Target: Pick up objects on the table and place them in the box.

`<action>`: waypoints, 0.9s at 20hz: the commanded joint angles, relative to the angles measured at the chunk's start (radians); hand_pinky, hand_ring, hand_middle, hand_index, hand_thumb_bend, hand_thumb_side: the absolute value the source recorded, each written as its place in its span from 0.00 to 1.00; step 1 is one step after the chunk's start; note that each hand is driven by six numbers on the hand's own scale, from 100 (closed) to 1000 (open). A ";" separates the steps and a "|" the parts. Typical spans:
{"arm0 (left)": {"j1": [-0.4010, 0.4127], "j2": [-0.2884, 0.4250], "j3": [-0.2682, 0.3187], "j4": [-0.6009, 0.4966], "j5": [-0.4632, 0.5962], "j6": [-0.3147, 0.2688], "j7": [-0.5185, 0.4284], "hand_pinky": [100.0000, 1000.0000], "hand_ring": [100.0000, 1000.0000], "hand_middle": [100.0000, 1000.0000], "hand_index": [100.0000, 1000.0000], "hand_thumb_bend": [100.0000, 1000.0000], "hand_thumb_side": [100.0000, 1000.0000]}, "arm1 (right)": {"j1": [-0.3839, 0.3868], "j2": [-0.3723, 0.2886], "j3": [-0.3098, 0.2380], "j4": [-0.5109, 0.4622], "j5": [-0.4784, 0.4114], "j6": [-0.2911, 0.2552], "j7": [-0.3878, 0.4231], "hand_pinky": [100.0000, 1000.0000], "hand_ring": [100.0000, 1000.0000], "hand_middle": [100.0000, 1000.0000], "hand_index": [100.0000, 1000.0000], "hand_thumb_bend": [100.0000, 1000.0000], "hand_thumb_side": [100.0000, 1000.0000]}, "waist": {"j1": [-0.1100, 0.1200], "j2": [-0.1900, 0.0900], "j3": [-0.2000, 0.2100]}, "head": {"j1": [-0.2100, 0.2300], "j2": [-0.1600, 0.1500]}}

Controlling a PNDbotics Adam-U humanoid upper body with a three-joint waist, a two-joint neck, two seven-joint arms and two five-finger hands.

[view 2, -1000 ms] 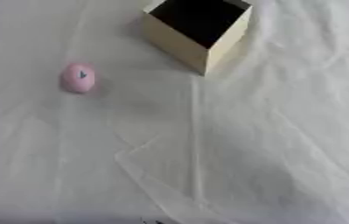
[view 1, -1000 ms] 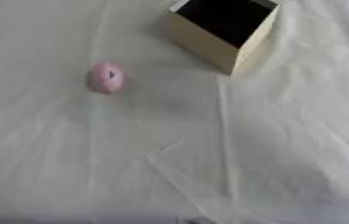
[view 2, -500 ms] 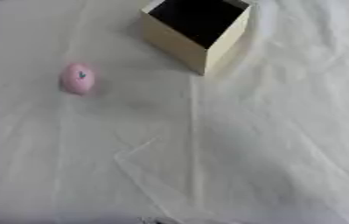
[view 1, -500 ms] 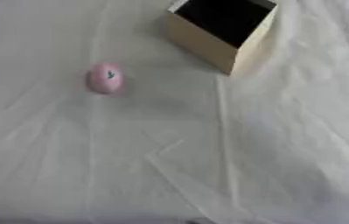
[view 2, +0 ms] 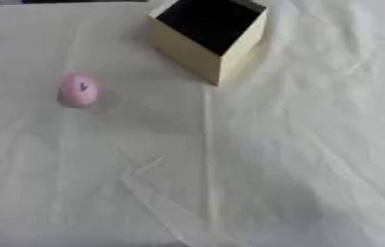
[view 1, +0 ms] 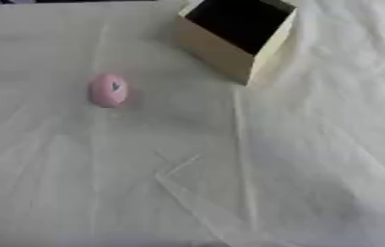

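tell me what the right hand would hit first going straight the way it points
Cannot tell: neither hand shows in either view, so its heading is unknown. Only the pink object and the box lie on the cloth.

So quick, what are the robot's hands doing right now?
Left hand: not in either view, so it cannot be told.
Right hand: not in either view, so it cannot be told.

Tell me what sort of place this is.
Probably a test or demonstration bench, not a lived-in room: a table draped in a creased white cloth, with only an open cream box at the far side and one small pink egg-shaped object lying apart from it.
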 commanded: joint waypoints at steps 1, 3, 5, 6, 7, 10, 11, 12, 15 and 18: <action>-0.041 -0.009 -0.022 0.080 -0.031 -0.038 -0.053 0.72 0.79 0.78 0.87 0.13 0.60 | -0.013 -0.024 -0.001 -0.012 -0.005 -0.001 0.004 0.78 0.60 0.56 0.75 0.00 0.75 | 0.002 -0.025 -0.002 | -0.003 -0.016; -0.049 -0.021 -0.032 0.107 -0.045 -0.064 -0.093 0.74 0.81 0.79 0.88 0.22 0.54 | -0.014 -0.023 -0.001 -0.013 -0.006 -0.001 0.004 0.78 0.60 0.56 0.75 0.00 0.75 | 0.004 -0.025 -0.006 | -0.015 -0.022; -0.054 -0.029 -0.032 0.122 -0.054 -0.085 -0.142 0.76 0.82 0.79 0.87 0.28 0.42 | -0.015 -0.021 -0.001 -0.014 -0.007 -0.001 0.005 0.78 0.60 0.56 0.75 0.00 0.75 | 0.006 -0.024 -0.009 | -0.024 -0.025; -0.056 -0.033 -0.031 0.127 -0.055 -0.092 -0.164 0.76 0.83 0.79 0.87 0.30 0.38 | -0.015 -0.020 -0.001 -0.014 -0.007 -0.001 0.005 0.78 0.60 0.56 0.75 0.00 0.75 | 0.006 -0.024 -0.011 | -0.026 -0.026; -0.059 -0.035 -0.031 0.131 -0.056 -0.097 -0.184 0.77 0.84 0.80 0.87 0.33 0.34 | -0.015 -0.019 -0.001 -0.014 -0.008 -0.001 0.005 0.78 0.60 0.56 0.75 0.00 0.75 | 0.007 -0.024 -0.012 | -0.027 -0.026; -0.066 -0.038 -0.032 0.131 -0.086 -0.114 -0.241 0.78 0.86 0.80 0.86 0.42 0.33 | -0.014 -0.018 -0.001 -0.015 -0.009 0.000 0.006 0.78 0.60 0.56 0.75 0.00 0.76 | 0.009 -0.024 -0.014 | -0.028 -0.027; -0.067 -0.039 -0.032 0.129 -0.102 -0.121 -0.255 0.79 0.86 0.80 0.85 0.44 0.33 | -0.014 -0.017 -0.001 -0.015 -0.009 0.000 0.006 0.78 0.60 0.56 0.75 0.00 0.76 | 0.010 -0.024 -0.015 | -0.028 -0.027; -0.067 -0.039 -0.034 0.127 -0.117 -0.128 -0.270 0.79 0.87 0.79 0.85 0.44 0.32 | -0.014 -0.016 -0.001 -0.015 -0.009 0.000 0.006 0.78 0.60 0.56 0.75 0.00 0.76 | 0.010 -0.024 -0.016 | -0.028 -0.027; -0.063 -0.040 -0.040 0.128 -0.146 -0.155 -0.318 0.80 0.88 0.80 0.85 0.42 0.26 | -0.013 -0.014 -0.001 -0.016 -0.010 0.000 0.006 0.78 0.60 0.56 0.75 0.00 0.76 | 0.012 -0.025 -0.018 | -0.029 -0.027; -0.056 -0.041 -0.042 0.132 -0.151 -0.173 -0.346 0.79 0.88 0.80 0.85 0.35 0.17 | -0.011 -0.013 -0.002 -0.017 -0.010 0.001 0.005 0.78 0.60 0.56 0.75 0.00 0.76 | 0.014 -0.025 -0.021 | -0.029 -0.025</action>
